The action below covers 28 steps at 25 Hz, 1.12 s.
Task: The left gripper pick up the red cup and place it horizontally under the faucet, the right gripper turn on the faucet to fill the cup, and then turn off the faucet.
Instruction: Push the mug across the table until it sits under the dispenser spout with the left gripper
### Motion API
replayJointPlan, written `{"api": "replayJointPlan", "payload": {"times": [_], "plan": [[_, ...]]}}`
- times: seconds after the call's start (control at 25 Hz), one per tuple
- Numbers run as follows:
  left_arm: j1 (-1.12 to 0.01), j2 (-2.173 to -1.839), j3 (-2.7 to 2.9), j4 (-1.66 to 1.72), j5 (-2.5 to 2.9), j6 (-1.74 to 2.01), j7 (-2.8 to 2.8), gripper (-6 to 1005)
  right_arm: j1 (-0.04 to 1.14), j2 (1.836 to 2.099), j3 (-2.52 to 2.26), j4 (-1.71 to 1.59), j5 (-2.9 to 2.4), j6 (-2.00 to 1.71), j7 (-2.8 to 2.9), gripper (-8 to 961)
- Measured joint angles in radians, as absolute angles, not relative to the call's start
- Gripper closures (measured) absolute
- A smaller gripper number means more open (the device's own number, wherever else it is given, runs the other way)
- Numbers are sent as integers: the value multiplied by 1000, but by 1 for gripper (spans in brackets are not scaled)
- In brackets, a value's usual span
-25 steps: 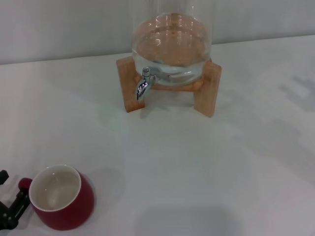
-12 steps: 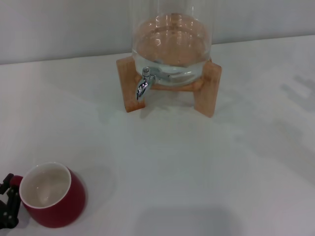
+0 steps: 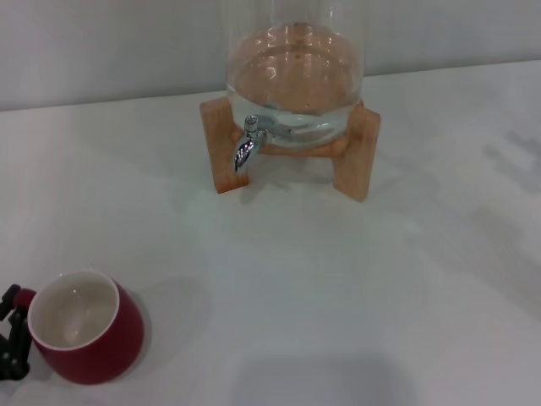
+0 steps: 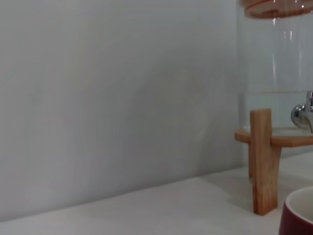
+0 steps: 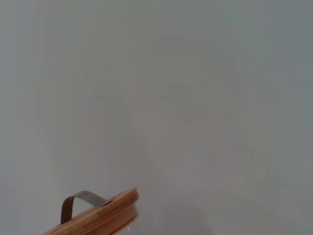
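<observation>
Red cup [image 3: 84,338], upright, white interior empty; the left gripper [image 3: 15,326] clamps its handle. Glass jar [image 3: 294,72], part-filled with water, bears the faucet [image 3: 246,149] on a wooden stand [image 3: 355,152].

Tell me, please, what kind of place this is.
Probably a staged test bench, not a real kitchen: a bare white table, a plain wall, and only a glass jar on a wooden stand plus a cup.
</observation>
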State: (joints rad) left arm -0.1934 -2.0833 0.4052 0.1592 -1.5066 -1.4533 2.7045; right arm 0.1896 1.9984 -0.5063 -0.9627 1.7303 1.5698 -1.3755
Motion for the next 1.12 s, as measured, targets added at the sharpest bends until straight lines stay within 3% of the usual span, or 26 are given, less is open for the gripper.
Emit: {"api": "replayJointPlan", "payload": {"times": [1.12], "plan": [[-414,-2080,403,190,-1525,-1316,2689,871,184,2000,-505,-957,1739,1592,-1382,296]]}}
